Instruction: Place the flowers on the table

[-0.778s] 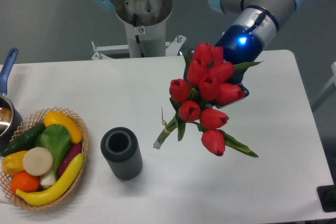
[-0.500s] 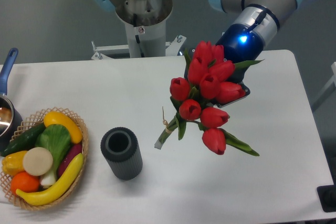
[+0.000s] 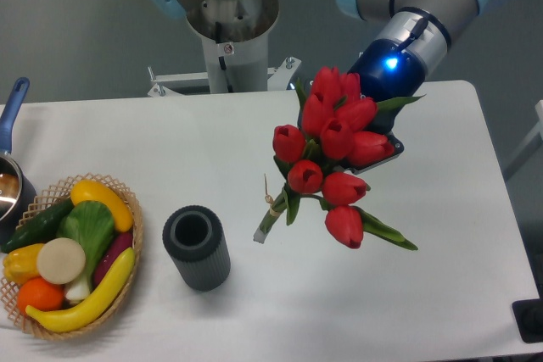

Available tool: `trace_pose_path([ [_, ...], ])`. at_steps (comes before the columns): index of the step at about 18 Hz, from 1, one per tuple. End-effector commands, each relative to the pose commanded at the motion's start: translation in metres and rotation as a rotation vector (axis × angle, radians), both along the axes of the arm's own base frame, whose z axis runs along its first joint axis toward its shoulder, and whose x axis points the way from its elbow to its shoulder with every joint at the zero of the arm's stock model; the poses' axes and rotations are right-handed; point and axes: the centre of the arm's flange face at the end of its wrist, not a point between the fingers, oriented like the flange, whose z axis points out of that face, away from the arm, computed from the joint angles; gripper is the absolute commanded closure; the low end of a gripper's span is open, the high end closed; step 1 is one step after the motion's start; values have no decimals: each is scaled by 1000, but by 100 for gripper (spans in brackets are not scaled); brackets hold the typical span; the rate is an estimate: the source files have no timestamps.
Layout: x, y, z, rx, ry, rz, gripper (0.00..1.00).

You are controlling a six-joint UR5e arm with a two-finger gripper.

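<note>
The flowers (image 3: 336, 154), a bunch of red tulips with green leaves, hang tilted over the right half of the white table (image 3: 441, 294). The blooms face up toward the camera. The tied stem end (image 3: 266, 225) points down-left, well above the tabletop. My gripper (image 3: 384, 155) is behind the blooms, under the blue-lit wrist (image 3: 392, 69). Only a dark edge of it shows and its fingers are hidden. The bunch stays aloft with the arm, so the gripper is shut on it.
A dark grey ribbed cylinder (image 3: 197, 247) stands upright left of the stem end. A wicker basket (image 3: 127, 201) of colourful vegetables sits at the front left. A pot with a blue handle (image 3: 12, 106) is at the left edge. The arm's base (image 3: 229, 23) rises behind the table.
The stem end has swung slightly to the right and the blooms have shifted a little left. The bunch stays in the gripper. Cylinder and basket have not moved.
</note>
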Motion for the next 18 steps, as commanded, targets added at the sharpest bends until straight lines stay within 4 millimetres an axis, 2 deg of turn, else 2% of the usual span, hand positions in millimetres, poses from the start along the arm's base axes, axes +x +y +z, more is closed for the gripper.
trace_pose_path([
  [3,1,-4,3,-72,64,40,66],
  [6,0,-7,-4,-145,115,75,66],
  [11,5,-16,-33,-283,260,78,66],
  [18,0,-23,-58,-446,413,60,66],
])
